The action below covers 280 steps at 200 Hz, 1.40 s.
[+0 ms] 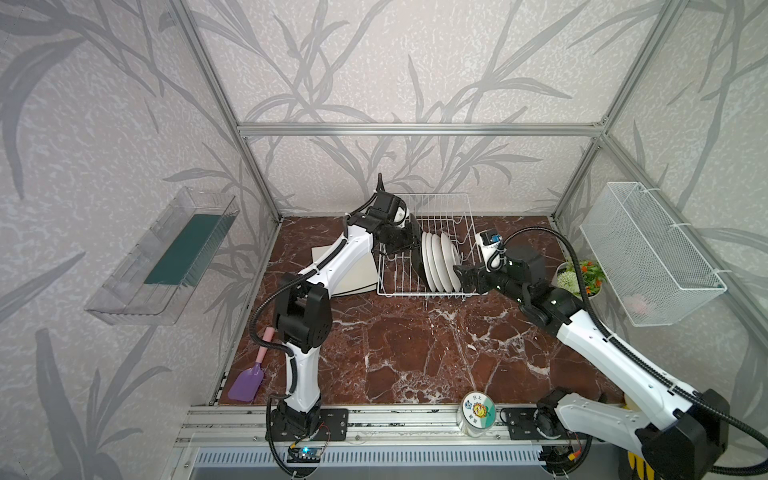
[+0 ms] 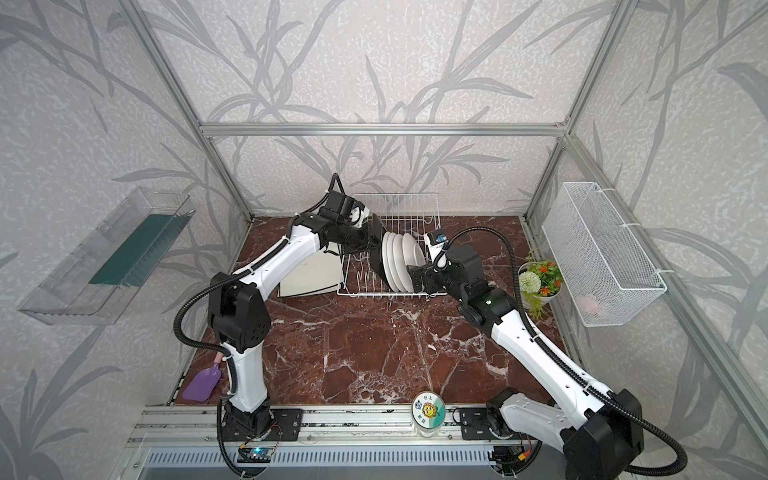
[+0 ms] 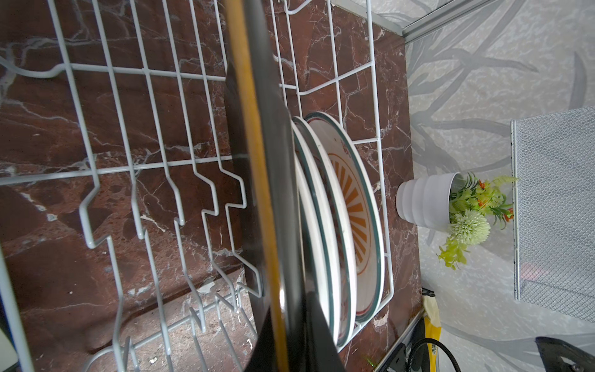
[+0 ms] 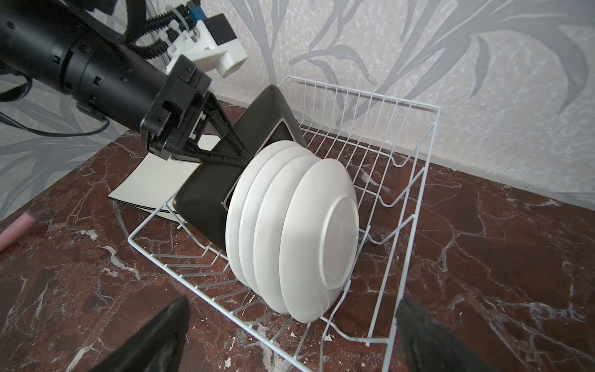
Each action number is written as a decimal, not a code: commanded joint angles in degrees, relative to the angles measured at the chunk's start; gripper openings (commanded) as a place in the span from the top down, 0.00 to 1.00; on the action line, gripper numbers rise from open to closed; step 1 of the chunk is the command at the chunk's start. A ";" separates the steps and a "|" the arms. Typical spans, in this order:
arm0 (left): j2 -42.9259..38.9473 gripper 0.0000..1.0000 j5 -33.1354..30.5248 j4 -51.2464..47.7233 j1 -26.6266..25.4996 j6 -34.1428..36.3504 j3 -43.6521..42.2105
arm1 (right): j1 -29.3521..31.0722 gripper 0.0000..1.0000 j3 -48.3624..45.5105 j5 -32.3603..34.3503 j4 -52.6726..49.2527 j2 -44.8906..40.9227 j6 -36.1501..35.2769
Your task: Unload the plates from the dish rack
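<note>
1. The left gripper (image 4: 240, 151) is clenched on the upper edge of the black square plate (image 4: 206, 199). One triangular finger lies flat on the plate's back, and the other finger is hidden behind the plate.
2. The black square plate, only one, stands tilted in the dish rack (image 1: 440, 203) with one corner pointing up. It leans against the first plate of the round row.
3. The right gripper (image 1: 462, 277) is released, with its jaws wide apart, and it holds nothing. It hovers at the front right part of the rack, just beside the nearest round plate. I cannot tell if it touches this plate. In the right wrist view its two dark fingertips (image 4: 174, 322) show, one at each side of the row.
4. The round white plates (image 4: 289, 225) are four. They stand on edge in one close row in the right part of the rack, with their backs toward the right gripper. The left wrist view shows an orange sunburst face (image 3: 354, 206).
5. The cream square plates (image 4: 154, 180) are two. They lie flat in a stack on the table (image 1: 415, 353), just left of the rack and outside it, partly under the left arm.
6. So five plates are in the rack and two are on the table.
7. There is one of each other thing:
   - a purple spatula (image 1: 247, 382) at the front left
   - a jar (image 1: 478, 409) with a flower sticker on the front rail
   - a flower pot (image 1: 582, 278) at the right
   - a mesh basket (image 1: 652, 253) on the right wall
   - a clear tray (image 1: 166, 257) on the left wall
</note>
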 commanded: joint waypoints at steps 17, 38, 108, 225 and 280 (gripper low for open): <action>-2.11 1.00 0.74 2.52 -0.27 1.38 -1.08 | 0.26 0.01 0.24 0.58 -0.02 -0.75 -0.30; -3.06 1.00 0.91 3.17 -0.35 0.37 -0.50 | 0.19 0.01 0.21 0.61 0.11 -0.62 -0.21; -5.30 1.00 2.19 5.10 -0.42 -3.71 0.17 | 0.22 0.01 0.63 0.74 -0.20 -1.09 -0.48; -9.33 1.00 0.64 5.05 -0.76 -5.24 0.83 | 0.25 0.01 0.67 0.49 -0.36 -1.28 0.14; -10.97 1.00 -1.05 4.68 -0.75 -5.08 1.42 | 0.24 0.01 0.06 0.60 -0.30 -1.54 0.67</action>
